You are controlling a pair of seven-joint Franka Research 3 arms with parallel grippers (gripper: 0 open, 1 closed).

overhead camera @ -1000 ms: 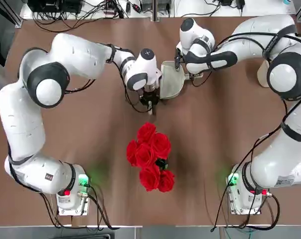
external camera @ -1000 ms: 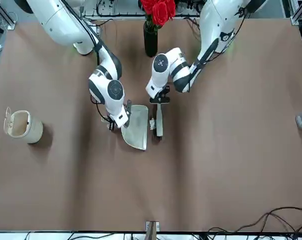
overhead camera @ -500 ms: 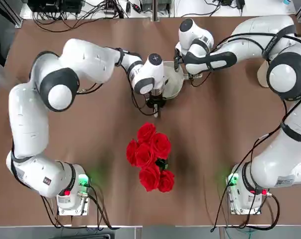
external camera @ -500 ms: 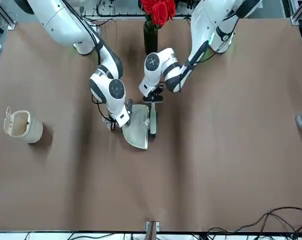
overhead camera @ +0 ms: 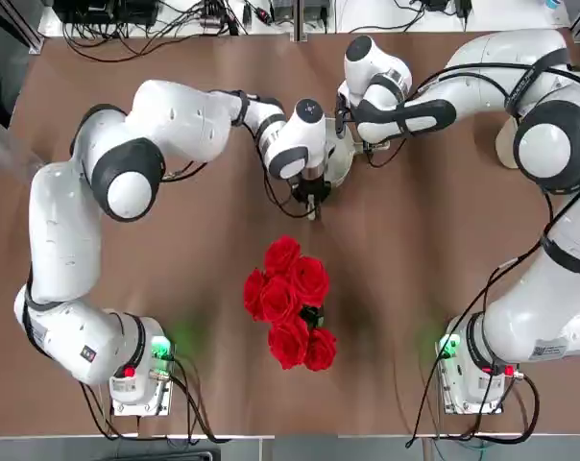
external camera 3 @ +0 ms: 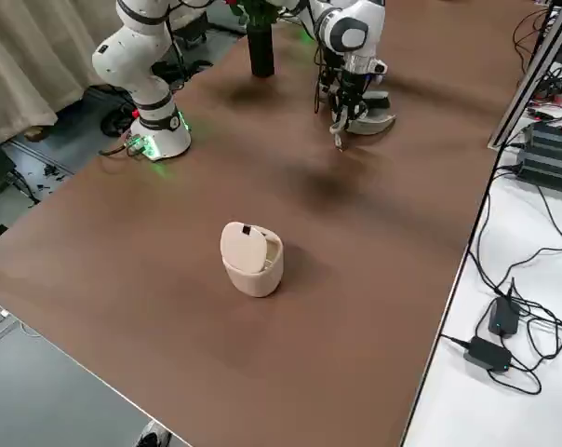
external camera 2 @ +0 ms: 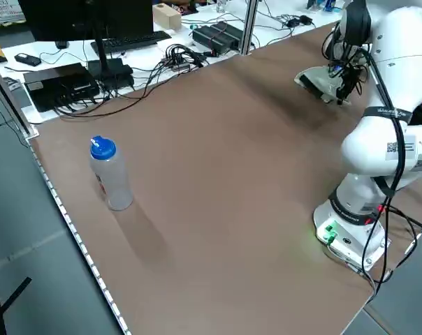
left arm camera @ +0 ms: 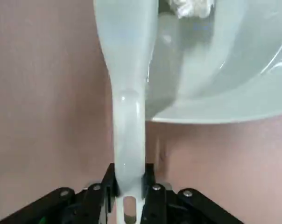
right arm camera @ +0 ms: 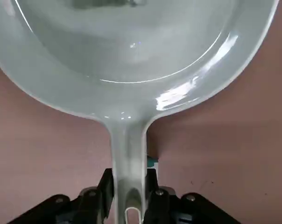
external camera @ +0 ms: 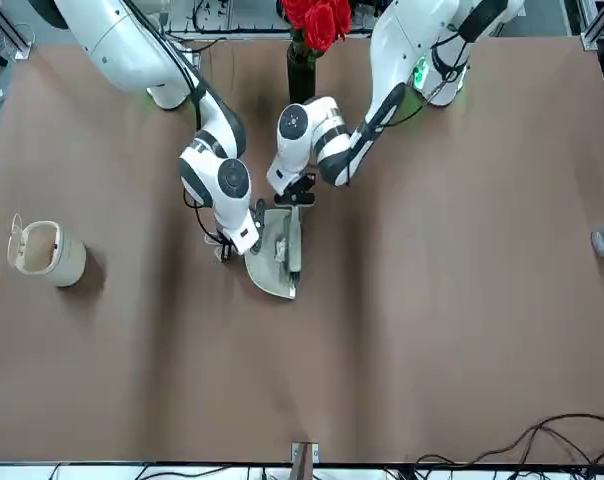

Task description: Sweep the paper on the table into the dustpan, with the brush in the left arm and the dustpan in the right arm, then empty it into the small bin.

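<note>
Left wrist view: left claw [left arm camera: 130, 186] clamped on brush [left arm camera: 127, 112], right claw [right arm camera: 130, 193] gripping dustpan [right arm camera: 127, 98]; paper [left arm camera: 192, 7] beside bristle end, apparently inside scoop, so sweep gently toward the pan's back, pan held flat on tabletop [external camera: 432, 330].

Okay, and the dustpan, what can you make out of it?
The dustpan is pale grey-green, smooth and shiny like plastic: a wide rounded scoop with a raised rim and a short handle slotted at its end. The right gripper is shut on that handle, out in the table's far half. The brush overlaps one side of the scoop, and the white crumpled paper shows over it.
</note>
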